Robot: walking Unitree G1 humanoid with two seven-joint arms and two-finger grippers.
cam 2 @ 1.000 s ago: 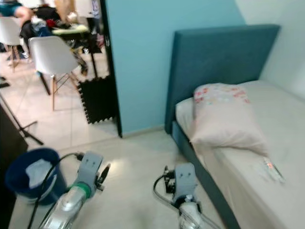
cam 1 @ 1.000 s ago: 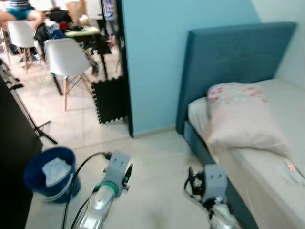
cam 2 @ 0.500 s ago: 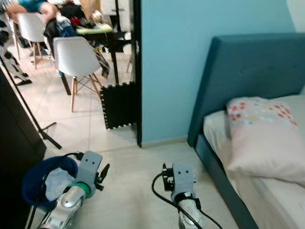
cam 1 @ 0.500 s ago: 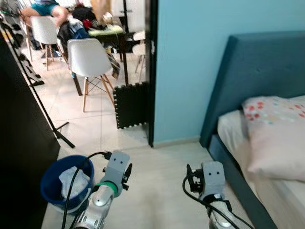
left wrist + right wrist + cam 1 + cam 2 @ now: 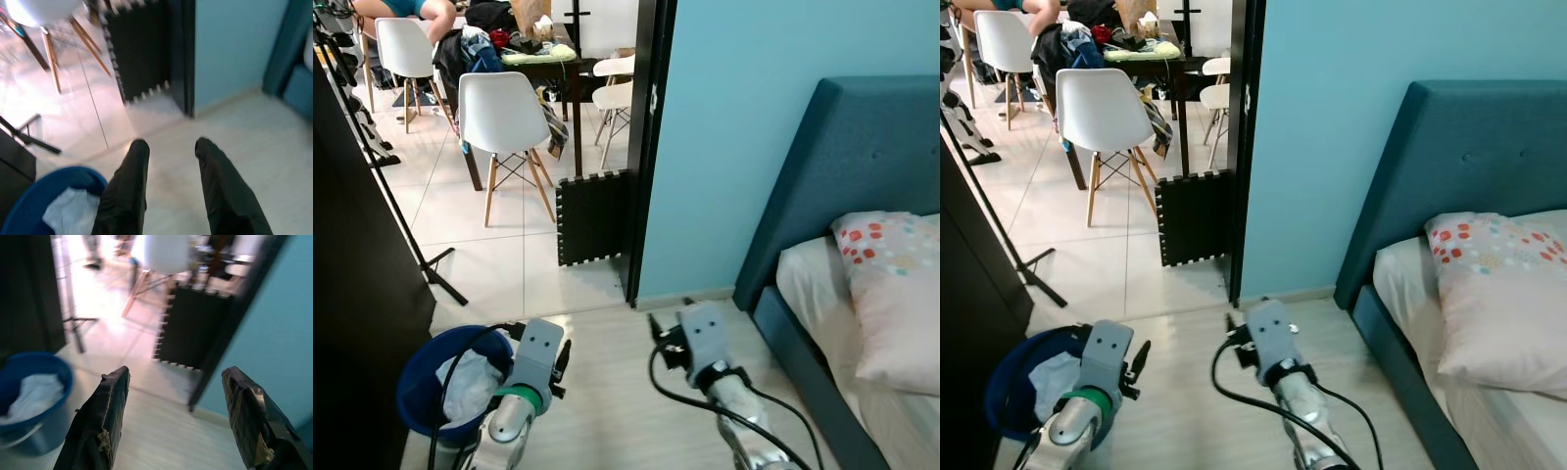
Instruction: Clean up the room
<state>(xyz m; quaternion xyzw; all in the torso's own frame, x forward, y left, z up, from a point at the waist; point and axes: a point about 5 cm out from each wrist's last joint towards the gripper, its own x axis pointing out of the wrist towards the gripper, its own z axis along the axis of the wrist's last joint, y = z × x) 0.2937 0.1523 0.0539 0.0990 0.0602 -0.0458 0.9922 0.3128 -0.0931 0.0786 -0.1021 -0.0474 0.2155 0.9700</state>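
A blue bucket [image 5: 421, 364] stands on the floor at my lower left, beside a dark cabinet, with white crumpled cloth [image 5: 470, 384] inside. My left arm [image 5: 533, 357] is held low just right of the bucket. In the left wrist view the left gripper [image 5: 171, 143] is open and empty, with the bucket's rim [image 5: 29, 196] close by. My right arm [image 5: 702, 343] reaches over the pale floor in the middle. The right gripper [image 5: 176, 373] is wide open and empty, and the bucket [image 5: 49, 367] lies to its left.
A bed with a teal headboard [image 5: 842, 166] and a spotted pillow [image 5: 896, 284] fills the right. A black foam mat [image 5: 592, 217] leans by the dark door frame [image 5: 651, 147]. Beyond are a white chair [image 5: 509, 113], a tripod leg [image 5: 411, 235], a cluttered table and a seated person [image 5: 401, 8].
The camera has turned left, so the bed slid right and the doorway came into fuller view. My right arm swung left toward the middle. The left arm stayed at about the same height.
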